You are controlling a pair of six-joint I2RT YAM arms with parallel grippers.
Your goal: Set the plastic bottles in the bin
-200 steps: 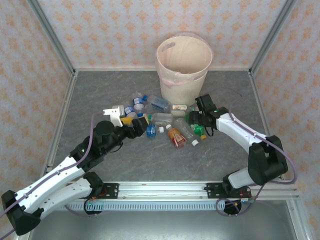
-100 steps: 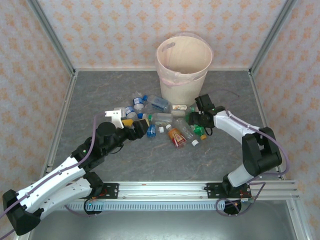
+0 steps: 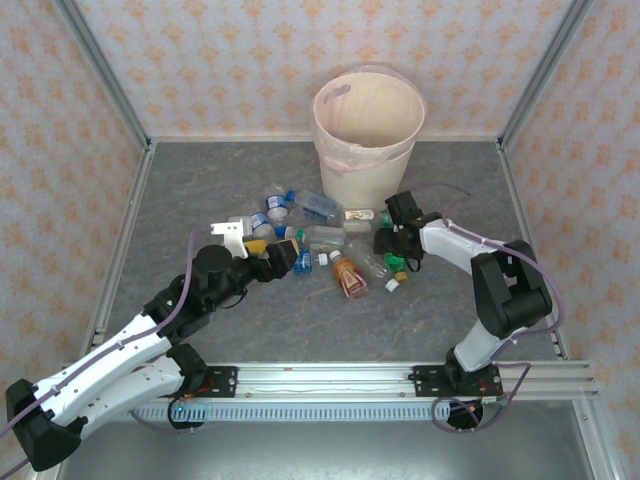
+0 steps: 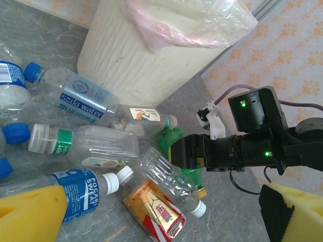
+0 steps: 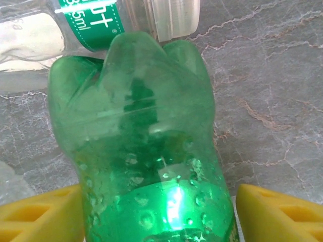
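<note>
Several plastic bottles (image 3: 318,238) lie in a heap in front of the cream bin (image 3: 368,120) with its pink liner. My right gripper (image 5: 160,214) is open astride a green bottle (image 5: 141,151), one yellow finger (image 5: 280,214) standing clear of it. In the top view that gripper (image 3: 392,246) is at the heap's right edge. My left gripper (image 4: 161,214) is open wide to the left of an orange-red bottle (image 4: 154,209) and a ribbed clear bottle (image 4: 169,179). In the top view it (image 3: 285,258) hovers at the heap's left side.
A blue-labelled bottle (image 4: 75,189), a green-labelled clear bottle (image 4: 86,146) and a soda-water bottle (image 4: 75,93) lie between my left gripper and the bin (image 4: 136,55). The right arm's black wrist (image 4: 237,148) lies across the right. Patterned walls enclose the table (image 3: 300,330).
My right gripper has moved down onto the green bottle. The left gripper has barely shifted.
</note>
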